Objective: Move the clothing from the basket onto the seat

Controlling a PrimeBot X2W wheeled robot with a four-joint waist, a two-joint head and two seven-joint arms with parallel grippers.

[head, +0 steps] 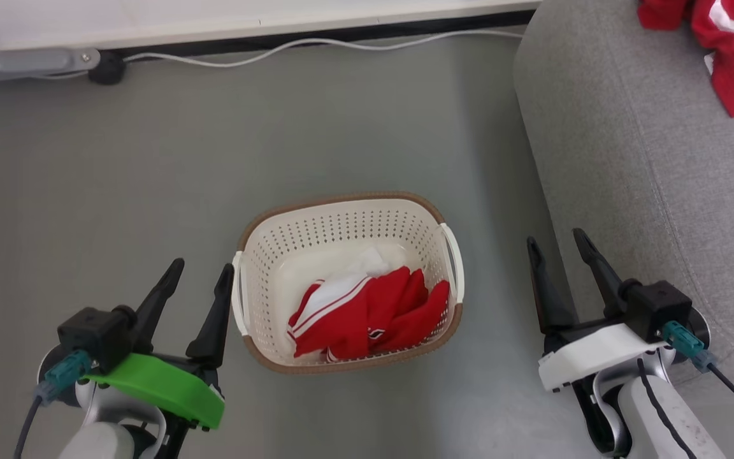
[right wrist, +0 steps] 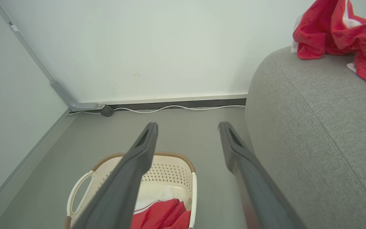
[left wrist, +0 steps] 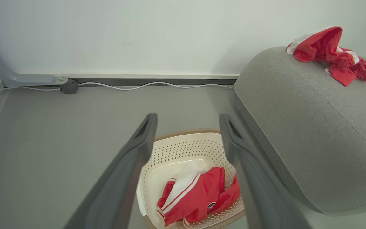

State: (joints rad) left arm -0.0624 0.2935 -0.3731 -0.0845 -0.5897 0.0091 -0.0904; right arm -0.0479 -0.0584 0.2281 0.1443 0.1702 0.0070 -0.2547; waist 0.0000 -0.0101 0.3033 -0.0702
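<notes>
At the near left, the left gripper (head: 203, 266) hangs high over the floor (head: 118, 159). Its two dark fingers are spread wide with nothing between them, just beside the basket's left handle. It is moving, likely so it can dip in from that side. The basket (head: 341, 226) stands on the floor in the middle. A red garment with white stripes (head: 367, 312) lies crumpled against its near wall, and the far half of the basket is bare. To the right, the right gripper (head: 556, 238) hovers the same way, fingers apart and empty, between the basket and the seat. The seat (head: 628, 159) takes up the right side, near enough that a lifted piece should need only a short swing across. A second red garment (head: 733, 57) already lies on its far part, so I judge the job half done.
</notes>
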